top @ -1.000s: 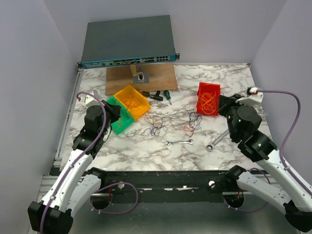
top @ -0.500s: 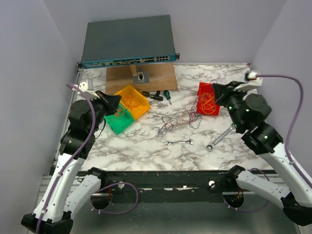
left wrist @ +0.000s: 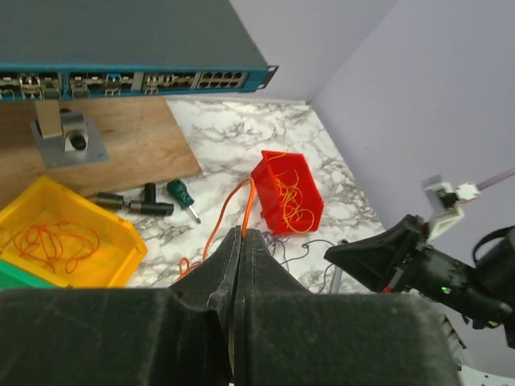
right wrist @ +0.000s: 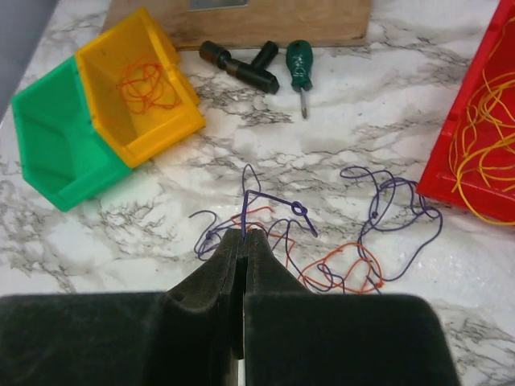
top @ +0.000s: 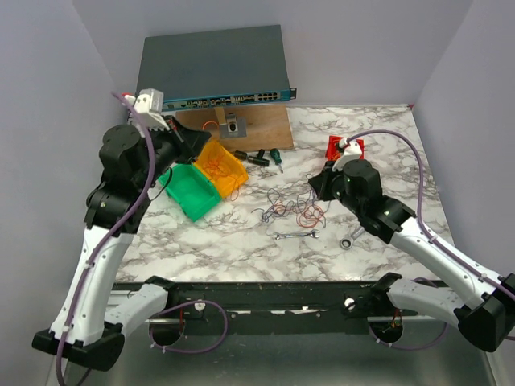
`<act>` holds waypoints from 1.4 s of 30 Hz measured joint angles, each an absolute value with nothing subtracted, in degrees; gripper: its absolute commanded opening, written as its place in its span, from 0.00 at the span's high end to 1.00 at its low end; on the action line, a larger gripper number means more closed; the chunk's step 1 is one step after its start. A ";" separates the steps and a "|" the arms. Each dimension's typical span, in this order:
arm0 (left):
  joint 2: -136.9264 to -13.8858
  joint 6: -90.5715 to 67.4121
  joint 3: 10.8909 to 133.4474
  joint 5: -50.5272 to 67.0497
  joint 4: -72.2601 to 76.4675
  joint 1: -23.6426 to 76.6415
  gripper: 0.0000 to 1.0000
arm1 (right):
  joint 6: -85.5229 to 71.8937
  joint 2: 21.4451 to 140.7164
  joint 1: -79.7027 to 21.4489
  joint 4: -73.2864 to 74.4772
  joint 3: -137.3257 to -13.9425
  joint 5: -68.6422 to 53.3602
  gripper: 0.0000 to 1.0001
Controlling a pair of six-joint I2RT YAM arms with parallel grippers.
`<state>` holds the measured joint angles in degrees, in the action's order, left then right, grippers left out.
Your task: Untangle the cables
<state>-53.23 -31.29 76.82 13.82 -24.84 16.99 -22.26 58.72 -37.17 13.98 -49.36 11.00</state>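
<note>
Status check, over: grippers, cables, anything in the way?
Left gripper shut on orange cable. Right gripper shut on purple cable. Tangle unresolved; wrench close beside it.

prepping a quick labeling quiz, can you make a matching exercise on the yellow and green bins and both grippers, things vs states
Things:
1 yellow bin
2 green bin
3 left gripper
4 right gripper

States:
a shut on purple wire
b empty
c holds orange tangle
d shut on orange wire

Pairs: 1-c, 2-b, 3-d, 4-a

White arms (top: 90,265), black joints, purple leads (top: 400,143), black tools (left wrist: 241,235).
</note>
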 measured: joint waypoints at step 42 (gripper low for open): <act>-72.23 -37.36 61.98 -8.40 2.26 16.97 1.00 | -23.99 62.24 -37.17 5.98 -49.60 4.78 0.99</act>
<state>-72.23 -37.36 61.98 -8.40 2.26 16.97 -23.99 62.24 -37.17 5.98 -49.60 4.78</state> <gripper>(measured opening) 0.009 0.028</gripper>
